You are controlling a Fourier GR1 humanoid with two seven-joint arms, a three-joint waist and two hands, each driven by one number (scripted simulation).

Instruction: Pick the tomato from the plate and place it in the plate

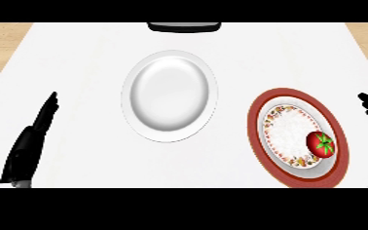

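- White covers most of the head view: the table (79, 53) is a pale slab, with a dark object (184, 27) at its far edge that I cannot identify.
- Two plates lie well apart on it. The white plate (170, 95) sits near the middle and holds nothing, so I take it as the place the tomato is meant to go.
- The red-rimmed plate (256, 122), which has a patterned inner ring, lies to the right and nearer the robot.
- The tomato (321, 143) sits on that plate, red with its green stalk up. It lies toward the plate's right side, close to the patterned ring and off the middle.
- The left hand (32, 136) shows at the lower left, seen edge-on with its fingers straight and together, pointing away from the robot. It holds nothing and looks to be resting.
- It is far from the tomato, with the white plate lying between the two.
- The right hand (364, 103) shows only as a dark sliver at the right edge, and I cannot tell whether it is open or closed.
- That sliver lies just beyond the red-rimmed plate's right rim and a little farther from the robot than the tomato, so this is the nearer hand. It does not touch the tomato.
- Judging by this layout, the pick has not begun. The right hand seems better placed to take the tomato and carry it left to the white plate.
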